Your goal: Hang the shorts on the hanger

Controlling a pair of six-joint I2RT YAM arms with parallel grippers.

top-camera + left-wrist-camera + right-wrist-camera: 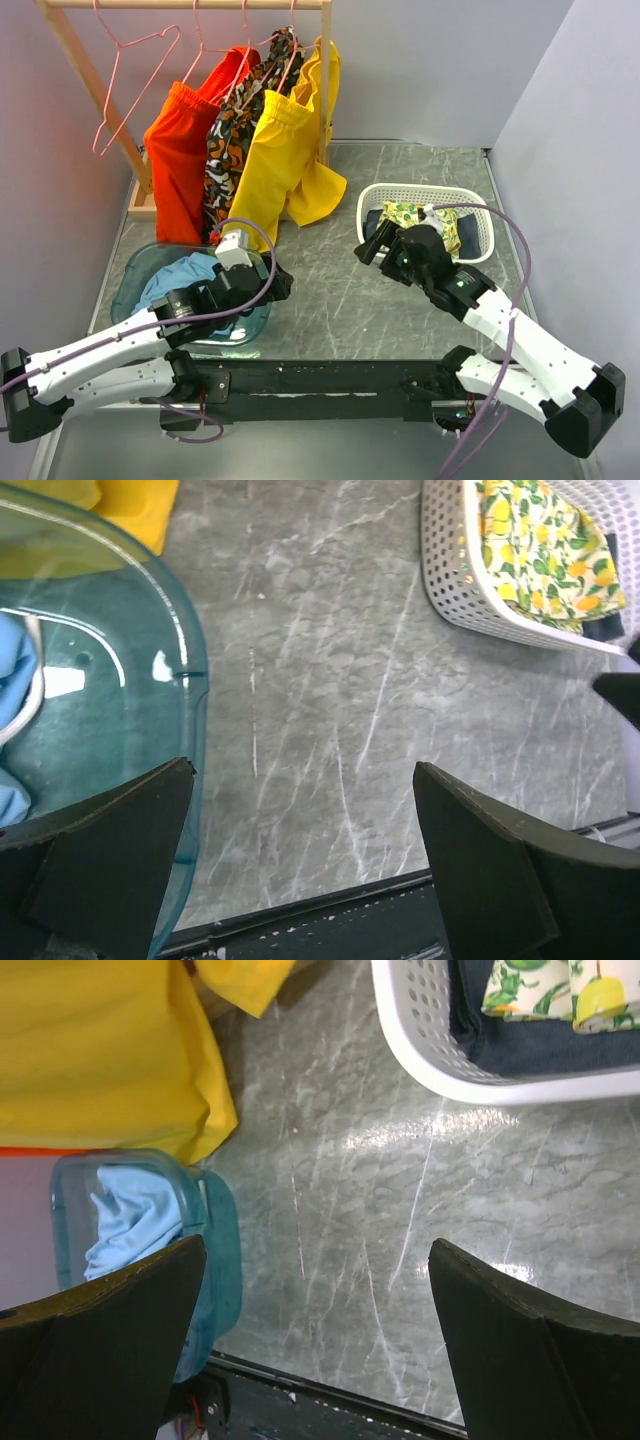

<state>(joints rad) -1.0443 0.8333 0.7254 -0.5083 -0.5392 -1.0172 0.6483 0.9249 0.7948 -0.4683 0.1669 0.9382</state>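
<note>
Top external view: the light sky-blue soft fabric shorts (185,272) are seen crumpled in the translucent teal tub (135,265), beside the left gripper (272,280), whose jaws are spread and empty; the right gripper (372,245) is likewise parted. The waistband is best pinched, then carried to the empty thin pink wire hanger (135,85). A lemon-patterned cloth (428,218) is held in the white perforated basket (420,190).
</note>
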